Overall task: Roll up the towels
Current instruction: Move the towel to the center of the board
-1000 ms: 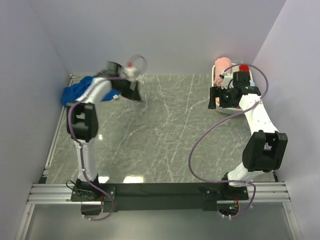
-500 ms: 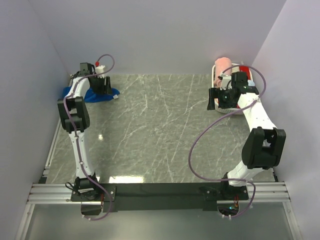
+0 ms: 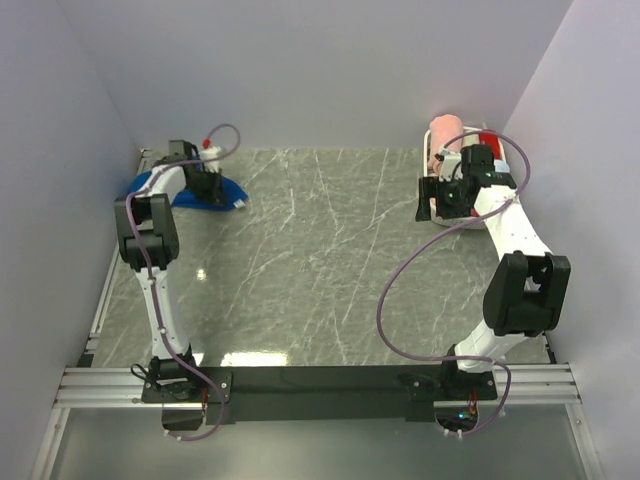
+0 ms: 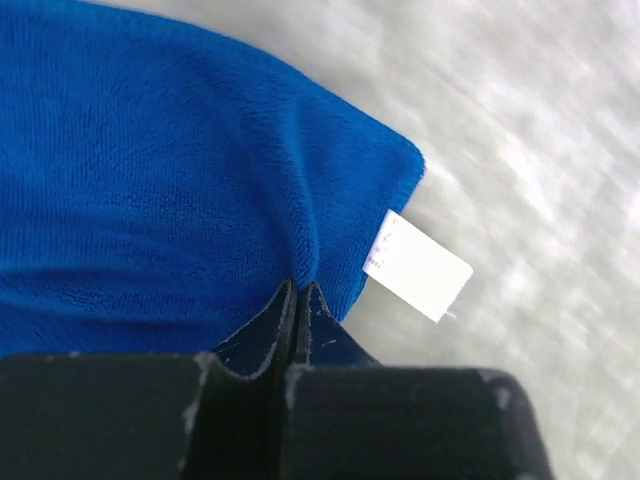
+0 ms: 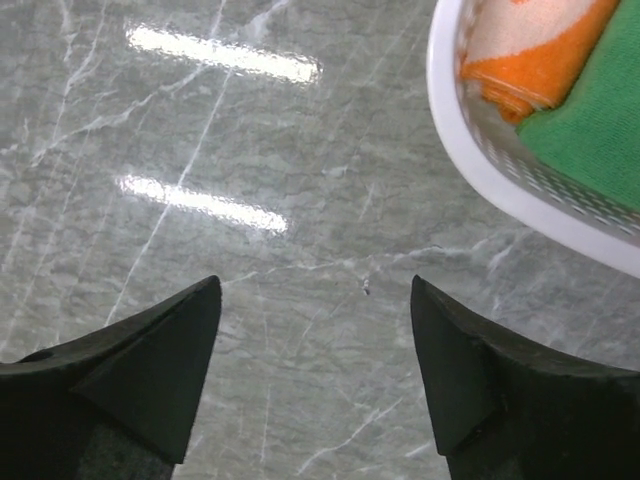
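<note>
A royal blue towel (image 3: 218,193) lies crumpled at the table's far left corner. In the left wrist view this towel (image 4: 150,180) fills the upper left, and a white tag (image 4: 418,265) hangs off its corner. My left gripper (image 3: 204,178) is down on the cloth. Its jaws (image 4: 298,286) are shut on a puckered fold close to the tagged corner. Over at the far right, my right gripper (image 3: 440,198) hovers above bare marble beside the basket. It (image 5: 315,292) stands open with nothing between the fingers.
A white basket (image 5: 497,187) sits at the far right, with an orange-and-white towel (image 5: 530,55) and a green towel (image 5: 590,130) in it. From above, a pink roll (image 3: 444,133) shows behind the right arm. Walls close in the left, back and right sides.
My left arm has swung back to the far left corner, come down on the blue towel and shut on it. The right gripper has narrowed slightly and hardly moved.
</note>
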`<state>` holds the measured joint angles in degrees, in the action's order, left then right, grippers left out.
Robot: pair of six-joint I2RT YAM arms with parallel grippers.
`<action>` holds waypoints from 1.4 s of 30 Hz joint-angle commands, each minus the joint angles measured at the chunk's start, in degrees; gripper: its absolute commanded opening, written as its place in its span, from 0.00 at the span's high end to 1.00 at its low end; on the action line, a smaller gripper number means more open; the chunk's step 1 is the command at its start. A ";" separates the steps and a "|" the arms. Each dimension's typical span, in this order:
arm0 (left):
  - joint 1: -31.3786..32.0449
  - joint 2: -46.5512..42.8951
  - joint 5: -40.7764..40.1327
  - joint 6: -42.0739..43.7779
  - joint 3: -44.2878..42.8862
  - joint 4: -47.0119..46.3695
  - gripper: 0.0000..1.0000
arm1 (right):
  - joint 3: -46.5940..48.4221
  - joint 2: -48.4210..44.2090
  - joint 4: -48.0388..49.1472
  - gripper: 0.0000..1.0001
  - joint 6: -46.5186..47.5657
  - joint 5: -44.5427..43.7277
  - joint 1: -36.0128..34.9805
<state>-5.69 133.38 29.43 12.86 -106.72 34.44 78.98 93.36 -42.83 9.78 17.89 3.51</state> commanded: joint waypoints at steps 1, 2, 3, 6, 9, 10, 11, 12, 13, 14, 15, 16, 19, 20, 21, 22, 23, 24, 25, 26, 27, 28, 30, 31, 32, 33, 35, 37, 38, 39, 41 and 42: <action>9.02 -5.22 6.68 1.21 12.89 4.69 1.00 | -2.15 0.15 1.61 0.19 -1.43 2.76 -0.17; 12.95 -6.80 7.91 0.33 14.94 4.07 1.00 | -2.86 0.24 1.87 0.20 -1.69 3.37 -0.17; 15.08 -9.52 11.32 -2.72 16.96 3.19 1.00 | -3.82 0.59 2.22 0.23 -1.87 4.60 -0.17; 24.04 -13.74 16.96 -11.41 21.98 -1.38 1.00 | -4.80 1.47 2.23 0.29 -2.49 6.45 -0.17; 30.21 -17.97 19.53 -17.60 22.96 -6.39 0.72 | -4.10 3.22 0.91 0.31 -2.31 8.74 -0.17; 30.39 -18.76 19.87 -18.48 21.74 -7.09 0.63 | -3.66 3.84 0.30 0.33 -1.88 9.26 -0.26; 29.43 -19.29 19.96 -18.84 20.60 -7.19 0.57 | -3.40 4.45 -0.15 0.33 -1.87 9.79 -0.34; 28.64 -19.82 20.23 -18.58 19.28 -5.80 0.53 | -2.79 5.42 -0.85 0.37 -1.70 9.80 -0.43; 27.50 -19.83 20.31 -18.14 16.39 -4.91 0.45 | -2.60 6.04 -1.29 0.38 -1.43 9.71 -0.61; 25.14 -19.83 19.45 -17.79 15.06 -3.95 0.44 | -2.43 6.48 -1.55 0.40 -1.26 9.27 -1.30; 23.99 -19.57 19.00 -16.48 13.65 -0.89 0.43 | -2.08 7.44 -2.60 0.42 -1.17 9.01 -1.75; 22.76 -19.30 18.48 -15.16 11.12 1.05 0.44 | -1.90 7.88 -3.13 0.44 -0.99 8.66 -2.36; 19.41 -20.09 13.74 -10.15 11.08 6.06 0.45 | -1.90 9.38 -5.24 0.45 -1.25 8.56 -5.70; 18.36 -21.66 10.59 -8.57 12.31 6.08 0.45 | -1.99 9.99 -5.33 0.45 -1.52 8.39 -7.45; 17.83 -22.37 9.08 -7.86 13.71 5.73 0.46 | -2.42 10.35 -5.25 0.45 -1.87 8.65 -8.25; 16.43 -22.81 8.28 -6.98 16.08 5.12 0.47 | -2.69 10.70 -4.99 0.45 -2.83 9.09 -9.21; 15.63 -22.99 7.67 -6.63 16.71 4.85 0.47 | -3.04 11.48 -4.20 0.46 -3.53 9.53 -9.92; 14.84 -22.56 6.27 -6.54 17.15 4.76 0.49 | -3.74 12.01 -2.63 0.46 -4.15 10.14 -11.32; 13.27 -21.94 5.91 -6.62 16.81 5.02 0.50 | -3.75 12.71 -2.00 0.46 -5.37 10.93 -12.03; 12.56 -20.46 5.55 -6.54 16.28 5.46 0.51 | -3.57 14.38 -1.56 0.47 -5.82 11.03 -12.90; 11.94 -19.75 5.20 -6.53 15.84 5.73 0.51 | -3.05 15.17 -0.69 0.47 -6.00 11.03 -15.09; 11.50 -19.04 4.85 -6.01 14.88 6.17 0.51 | -2.87 15.88 -0.16 0.48 -6.44 10.16 -16.15; 10.71 -17.81 2.05 -4.87 14.61 6.96 0.51 | -2.52 17.64 2.12 0.48 -7.23 9.80 -19.48; 9.92 -17.98 1.34 -4.69 15.48 6.53 0.51 | -2.17 18.17 2.57 0.48 -7.41 8.14 -20.90; 9.39 -18.76 0.81 -4.86 16.18 5.13 0.51 | -1.73 19.39 3.01 0.47 -7.58 7.43 -21.95; 8.86 -19.03 0.46 -4.95 16.80 4.42 0.51 | -0.94 20.10 3.80 0.47 -7.84 6.81 -23.01; 7.72 -19.21 -0.24 -4.52 17.42 3.89 0.51 | 0.12 22.29 4.07 0.45 -8.55 5.85 -25.56; 7.28 -18.78 -2.00 -3.64 16.63 3.89 0.52 | 2.05 23.96 3.81 0.43 -8.90 4.00 -28.19; 7.10 -18.16 -4.27 -2.94 16.19 3.62 0.52 | 2.49 25.28 3.72 0.43 -8.90 2.08 -29.08; 7.01 -17.72 -5.25 -2.76 15.75 3.10 0.52 | 3.36 25.90 3.54 0.43 -9.25 1.45 -29.78; 6.57 -15.45 -8.84 -2.23 13.74 2.74 0.52 | 4.42 27.65 3.10 0.44 -9.52 0.31 -31.36; 6.49 -14.56 -10.17 -2.14 13.03 2.48 0.52 | 4.95 28.10 2.75 0.45 -9.52 -0.91 -31.89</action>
<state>0.91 116.20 25.12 8.62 -90.45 39.20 83.26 117.21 -41.52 0.80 22.72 -26.59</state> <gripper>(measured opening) 0.480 0.558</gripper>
